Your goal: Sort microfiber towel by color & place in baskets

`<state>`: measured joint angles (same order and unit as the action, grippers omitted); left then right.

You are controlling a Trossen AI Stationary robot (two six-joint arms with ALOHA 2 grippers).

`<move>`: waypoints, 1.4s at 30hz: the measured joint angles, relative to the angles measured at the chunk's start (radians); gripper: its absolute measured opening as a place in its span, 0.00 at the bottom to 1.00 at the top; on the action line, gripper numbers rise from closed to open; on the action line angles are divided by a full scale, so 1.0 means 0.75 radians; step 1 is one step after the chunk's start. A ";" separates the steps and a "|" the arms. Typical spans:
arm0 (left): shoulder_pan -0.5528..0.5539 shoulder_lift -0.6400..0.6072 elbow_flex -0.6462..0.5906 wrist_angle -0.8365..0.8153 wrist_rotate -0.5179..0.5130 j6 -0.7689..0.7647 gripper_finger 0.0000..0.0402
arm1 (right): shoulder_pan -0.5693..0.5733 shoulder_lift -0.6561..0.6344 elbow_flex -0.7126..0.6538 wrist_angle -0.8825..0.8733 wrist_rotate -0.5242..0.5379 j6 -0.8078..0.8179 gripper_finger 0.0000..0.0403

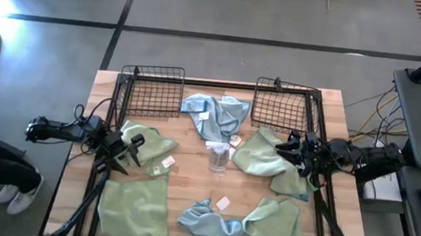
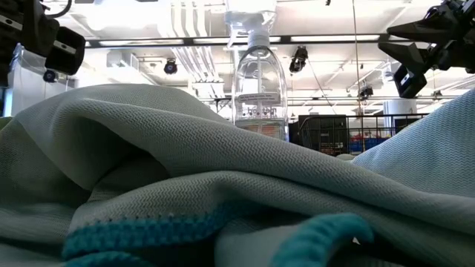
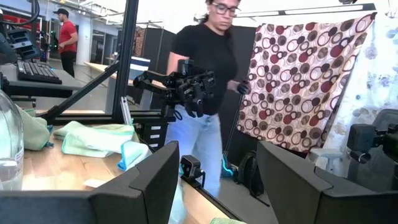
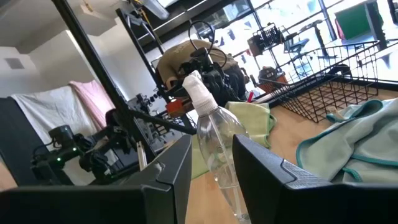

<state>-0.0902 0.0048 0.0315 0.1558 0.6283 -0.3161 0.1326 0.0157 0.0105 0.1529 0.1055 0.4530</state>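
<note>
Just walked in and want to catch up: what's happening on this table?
Two robot arms are set to sort towels into baskets. Both baskets, the left basket and the right basket, look empty. Green towels and blue towels lie scattered around a clear spray bottle. The left gripper hovers open over a green towel, the right gripper open over another. Neither holds anything.
</note>
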 joint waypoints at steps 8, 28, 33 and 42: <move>0.000 0.000 0.000 0.000 0.000 0.000 0.50 | 0.000 0.000 0.000 0.001 0.005 -0.010 0.28; 0.001 0.000 0.000 0.000 0.000 0.000 0.50 | -0.001 0.000 0.000 0.000 0.074 -0.001 0.28; 0.000 0.000 0.000 0.000 0.000 0.000 0.50 | -0.001 0.000 0.000 0.001 0.073 0.033 0.28; 0.000 0.000 0.000 0.000 0.000 0.000 0.50 | -0.001 0.000 0.000 0.001 0.072 0.070 0.28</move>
<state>-0.0900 0.0048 0.0315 0.1558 0.6281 -0.3163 0.1322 0.0158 0.0105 0.1535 0.1596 0.5053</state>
